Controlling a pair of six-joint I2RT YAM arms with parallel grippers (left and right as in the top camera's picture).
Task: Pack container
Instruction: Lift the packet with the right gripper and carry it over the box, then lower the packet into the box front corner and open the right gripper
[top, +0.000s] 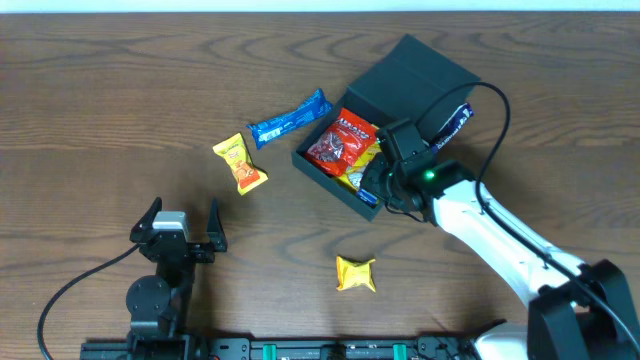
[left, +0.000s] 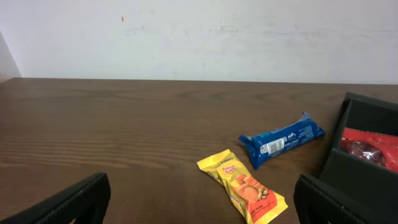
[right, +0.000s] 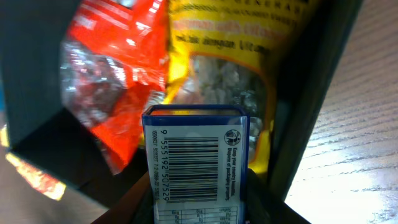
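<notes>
The dark teal container (top: 405, 75) stands open at the upper right with its lid flapped back. It holds a red packet (top: 340, 140) and a yellow packet (top: 365, 160). My right gripper (top: 385, 180) is over its near corner, shut on a blue-and-white packet (right: 196, 162) with a barcode, held just above the red packet (right: 112, 74) and the yellow packet (right: 236, 68). My left gripper (top: 180, 228) is open and empty at the lower left. A blue packet (top: 288, 118) (left: 281, 139) and a yellow-orange packet (top: 240, 163) (left: 244, 186) lie left of the container.
A small yellow packet (top: 355, 273) lies on the wooden table (top: 100, 100) in front of the container. The container's wall (left: 360, 168) shows at the right of the left wrist view. A pale wall lies beyond the table's far edge.
</notes>
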